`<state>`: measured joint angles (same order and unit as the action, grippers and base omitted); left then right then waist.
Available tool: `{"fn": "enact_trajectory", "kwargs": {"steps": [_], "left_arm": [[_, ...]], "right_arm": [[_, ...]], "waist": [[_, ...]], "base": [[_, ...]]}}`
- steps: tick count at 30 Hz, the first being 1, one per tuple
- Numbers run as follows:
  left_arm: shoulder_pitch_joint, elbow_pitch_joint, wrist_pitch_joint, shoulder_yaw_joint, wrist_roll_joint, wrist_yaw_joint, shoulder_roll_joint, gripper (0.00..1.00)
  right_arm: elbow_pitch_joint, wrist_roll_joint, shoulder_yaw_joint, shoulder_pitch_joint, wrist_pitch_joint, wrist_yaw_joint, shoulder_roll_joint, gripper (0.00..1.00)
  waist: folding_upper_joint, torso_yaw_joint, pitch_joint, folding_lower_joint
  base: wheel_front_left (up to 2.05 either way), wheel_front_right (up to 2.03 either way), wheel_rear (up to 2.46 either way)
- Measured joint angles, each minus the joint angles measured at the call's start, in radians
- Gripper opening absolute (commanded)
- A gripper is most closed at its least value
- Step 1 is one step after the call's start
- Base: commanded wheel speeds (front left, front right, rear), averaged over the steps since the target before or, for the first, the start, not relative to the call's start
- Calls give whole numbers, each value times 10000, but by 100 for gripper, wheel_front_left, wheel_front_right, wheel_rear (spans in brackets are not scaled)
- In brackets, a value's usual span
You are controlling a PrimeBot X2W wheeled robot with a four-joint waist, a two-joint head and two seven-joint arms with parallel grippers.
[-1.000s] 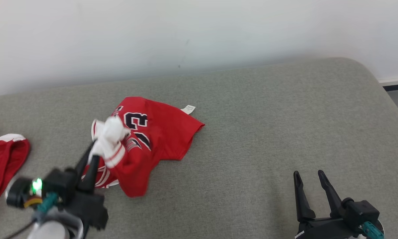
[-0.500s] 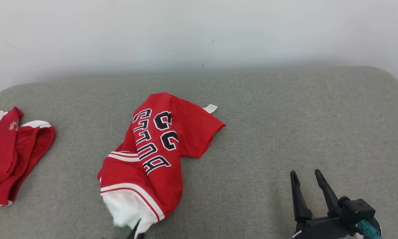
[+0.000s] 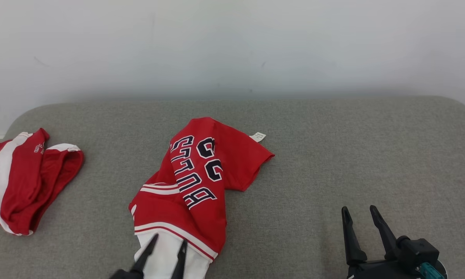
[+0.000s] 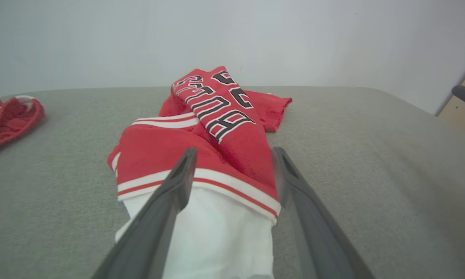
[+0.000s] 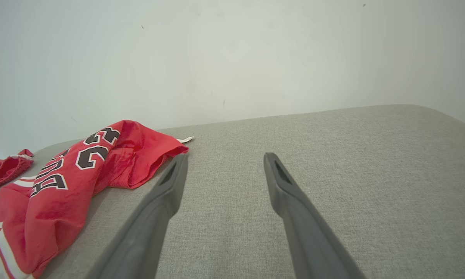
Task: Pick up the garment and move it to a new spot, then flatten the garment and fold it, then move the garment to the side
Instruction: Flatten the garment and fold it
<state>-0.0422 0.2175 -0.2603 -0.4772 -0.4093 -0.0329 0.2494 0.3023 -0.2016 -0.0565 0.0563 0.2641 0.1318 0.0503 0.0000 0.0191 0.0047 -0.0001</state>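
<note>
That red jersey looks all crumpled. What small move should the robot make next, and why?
Probably bring the right gripper across to the jersey. It lies bunched on the cushion, both grippers are open, and the left gripper hovers over its white end, so a second grip could help pull it flat.

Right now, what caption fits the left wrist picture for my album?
Open left claw over a crumpled red jersey on the grey cushion.

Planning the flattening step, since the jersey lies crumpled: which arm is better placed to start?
Left, probably. The left tool is open right over the white near end of the jersey, while the right tool, also open, sits apart over bare cushion.
</note>
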Motion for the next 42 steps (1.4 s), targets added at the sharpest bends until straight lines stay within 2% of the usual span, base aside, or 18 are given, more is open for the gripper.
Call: {"fn": "enact_trajectory", "kwargs": {"steps": [7, 13, 17, 27, 34, 37, 42], "left_arm": [[169, -1528, -21, 1444, 403, -514, 426, 100], [835, -2142, -21, 2685, 671, -690, 424, 100], [1259, -2276, -21, 3373, 742, -443, 245, 100], [1787, -1710, -21, 4479, 1269, 368, -704, 100], [1725, -1432, -21, 4951, 1877, 895, -1216, 100], [1597, -1417, -21, 4982, 1992, 993, -1317, 100], [1335, -1315, -21, 4980, 2236, 1216, -1522, 100]], "right_arm": [[2, 0, -15, -25, 0, 0, 0, 100], [6, 2, -29, -33, 0, 0, -2, 100], [-12, 13, -25, -99, 0, 0, 0, 100], [207, 102, -48, -151, 0, 0, 4, 100], [391, 90, -67, -140, 0, 0, 56, 100], [476, 35, -198, -58, 2, 0, 104, 100], [976, -75, -761, 849, 0, 0, 374, 100]], "waist": [[0, 134, -144, 1], [0, 132, -182, 1], [0, 141, -164, 1], [0, 169, -134, 1], [0, 245, -155, 1], [0, 318, -140, 1], [0, 539, -6, 1]], "base": [[0, 0, 0], [0, 0, 0], [0, 0, 0], [0, 0, 0], [0, 0, 0], [0, 0, 0], [0, 0, 0]]}}
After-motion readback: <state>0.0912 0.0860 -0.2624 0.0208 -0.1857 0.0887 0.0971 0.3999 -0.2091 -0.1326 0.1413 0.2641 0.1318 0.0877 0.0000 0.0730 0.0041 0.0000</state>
